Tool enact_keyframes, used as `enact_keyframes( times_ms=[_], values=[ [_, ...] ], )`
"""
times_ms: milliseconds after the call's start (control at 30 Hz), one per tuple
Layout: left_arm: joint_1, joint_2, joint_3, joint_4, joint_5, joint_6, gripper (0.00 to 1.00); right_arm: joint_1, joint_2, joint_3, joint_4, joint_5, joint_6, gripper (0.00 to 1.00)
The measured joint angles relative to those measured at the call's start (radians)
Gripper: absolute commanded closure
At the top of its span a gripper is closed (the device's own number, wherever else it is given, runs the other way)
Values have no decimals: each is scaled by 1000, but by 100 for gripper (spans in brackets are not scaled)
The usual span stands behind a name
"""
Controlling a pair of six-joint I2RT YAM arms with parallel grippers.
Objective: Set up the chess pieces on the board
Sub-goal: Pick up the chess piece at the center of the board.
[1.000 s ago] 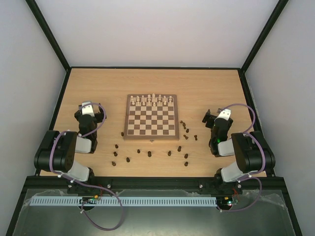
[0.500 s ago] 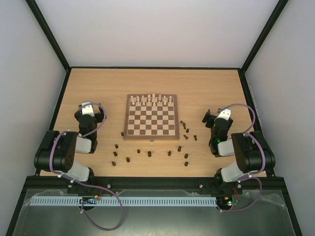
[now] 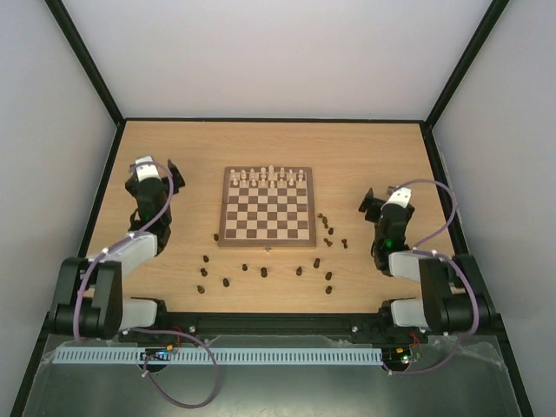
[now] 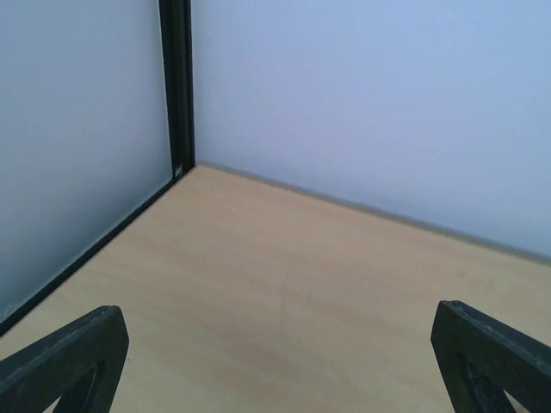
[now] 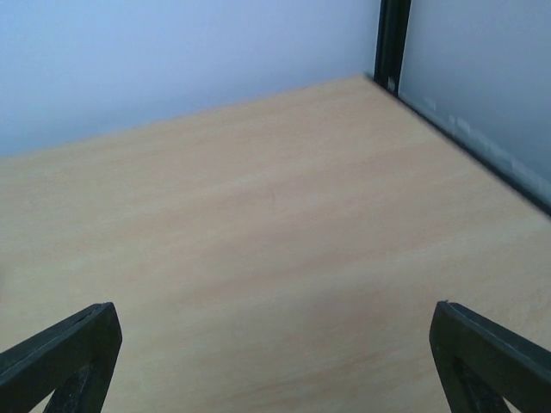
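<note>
The board (image 3: 267, 215) lies in the middle of the table, its near squares bare. Several tiny dark brown chess pieces (image 3: 261, 274) are scattered on the table in front of it, with a cluster (image 3: 328, 230) off its right near corner. My left gripper (image 3: 149, 165) is open and empty, left of the board's far corner. My right gripper (image 3: 382, 198) is open and empty, right of the board. The left wrist view shows its gripper (image 4: 275, 361) over bare table, the fingertips (image 4: 65, 357) wide apart. The right wrist view shows its gripper (image 5: 275, 357) likewise, no pieces in sight.
Pale cream chessmen (image 3: 265, 178) stand on the board's two far rows. Black frame posts and pale walls close the table at the far left corner (image 4: 176, 86) and the far right corner (image 5: 392, 39).
My left arm has stretched out, carrying its gripper farther from me and a little left. My right arm has shifted slightly. The pieces have not moved.
</note>
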Motion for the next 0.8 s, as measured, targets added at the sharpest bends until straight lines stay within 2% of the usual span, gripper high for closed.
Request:
enact_keyframes(
  times_ms=[133, 233, 333, 433, 567, 700, 800],
  values=[
    [-40, -132, 80, -138, -5, -60, 0, 0, -199, 122, -251, 2, 53, 1],
    [-82, -207, 132, -256, 50, -94, 1, 0, -304, 313, -522, -46, 123, 1],
    [-127, -229, 262, -403, 126, -135, 1, -1, -348, 509, -718, -182, 205, 1],
    [-148, -213, 445, -554, 206, -187, 0, -1, -377, 622, -856, -312, 256, 1],
    [-142, -181, 655, -687, 389, -215, 0, 0, -323, 768, -1086, -387, 314, 1],
    [-127, -188, 666, -774, 538, -224, 1, 0, -288, 788, -1226, -476, 338, 2],
    [-120, -236, 571, -812, 636, -243, 0, 0, -278, 774, -1270, -532, 373, 1]
  ],
)
